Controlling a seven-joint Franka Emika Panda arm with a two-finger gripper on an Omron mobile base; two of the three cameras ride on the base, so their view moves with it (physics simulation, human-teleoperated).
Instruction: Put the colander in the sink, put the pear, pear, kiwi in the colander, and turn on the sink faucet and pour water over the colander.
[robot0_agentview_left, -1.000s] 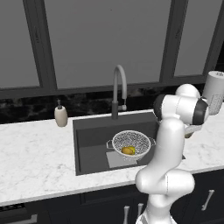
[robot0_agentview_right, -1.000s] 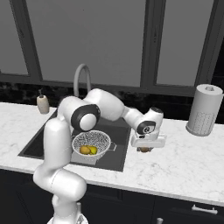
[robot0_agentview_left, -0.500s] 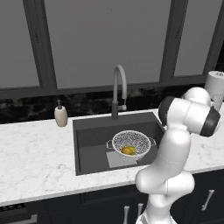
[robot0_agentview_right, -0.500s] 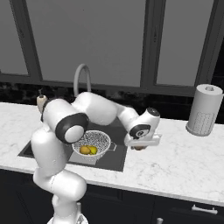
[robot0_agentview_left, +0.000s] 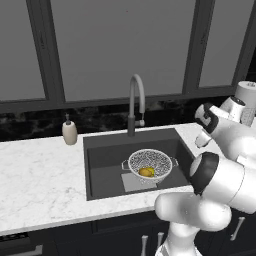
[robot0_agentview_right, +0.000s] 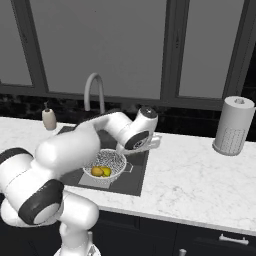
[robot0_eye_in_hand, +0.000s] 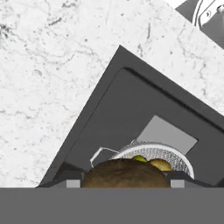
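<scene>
The two-finger gripper (robot0_eye_in_hand: 124, 183), at the bottom centre of the hand view, is closed on the dull-brown oval kiwi (robot0_eye_in_hand: 124, 176), whose long axis runs across the frame between the fingertips. Just above it in that view sits the round white-silver perforated colander (robot0_eye_in_hand: 168, 154) in the dark-grey rectangular sink (robot0_eye_in_hand: 113, 113), holding two yellow pears (robot0_eye_in_hand: 160, 164). The left base view shows the grey gooseneck faucet (robot0_agentview_left: 136, 102) upright behind the sink at frame centre, and one beige soap dispenser (robot0_agentview_left: 69, 132) at centre left.

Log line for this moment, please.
stage: carrying dull-brown oval kiwi | jaws: shut on kiwi | white-silver mesh colander: in dark-grey sink, two yellow pears inside | faucet: no water
</scene>
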